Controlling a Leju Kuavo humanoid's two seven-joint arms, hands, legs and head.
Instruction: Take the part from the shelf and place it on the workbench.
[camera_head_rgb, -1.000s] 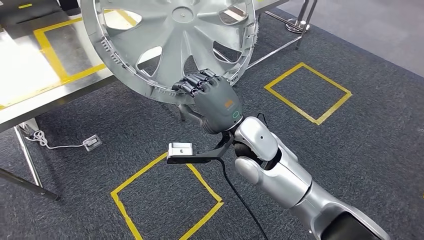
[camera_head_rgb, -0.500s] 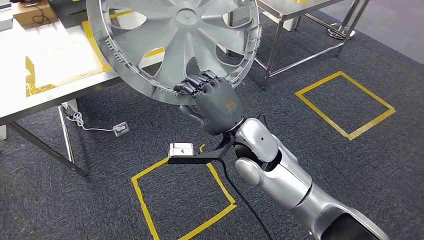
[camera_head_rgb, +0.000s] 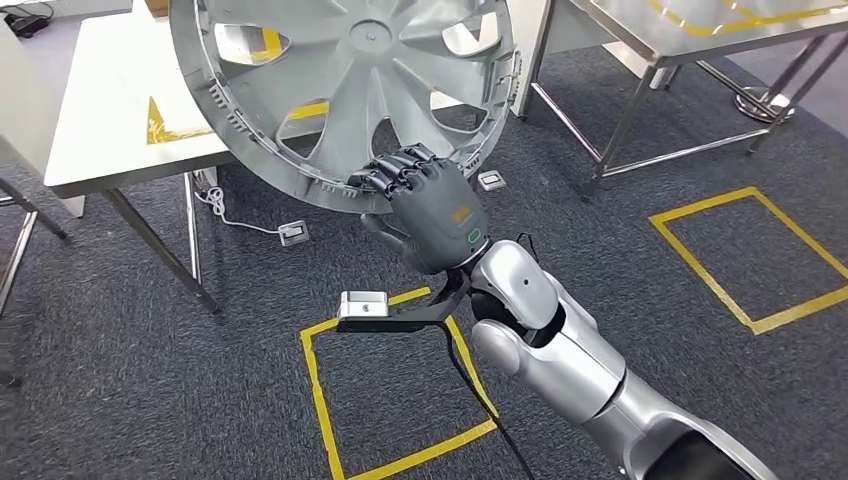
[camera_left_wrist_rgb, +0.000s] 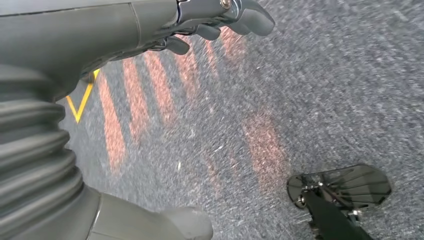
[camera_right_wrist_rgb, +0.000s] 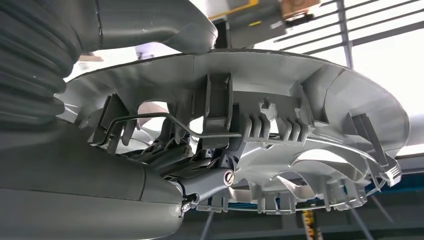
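The part is a large silver wheel cover (camera_head_rgb: 350, 60) with spoke openings. I hold it tilted in the air, its ribbed inner side toward me. My right hand (camera_head_rgb: 432, 210) grips its lower rim, fingers curled over the edge and thumb underneath. In the right wrist view the wheel cover (camera_right_wrist_rgb: 280, 125) shows its clips and wire ring close up, and my right hand (camera_right_wrist_rgb: 100, 170) clamps the rim. My left hand (camera_left_wrist_rgb: 150, 25) hangs above grey carpet and holds nothing, its fingers loosely apart.
A white table (camera_head_rgb: 110, 110) with yellow tape marks stands behind the wheel cover at upper left. A steel table (camera_head_rgb: 640, 20) stands at upper right. Yellow tape squares (camera_head_rgb: 400, 400) (camera_head_rgb: 760, 260) mark the carpet, and floor sockets (camera_head_rgb: 293, 233) with a cable lie under the white table.
The whole scene has slid to the right, so the camera has turned. My right hand keeps the same grip on the wheel cover.
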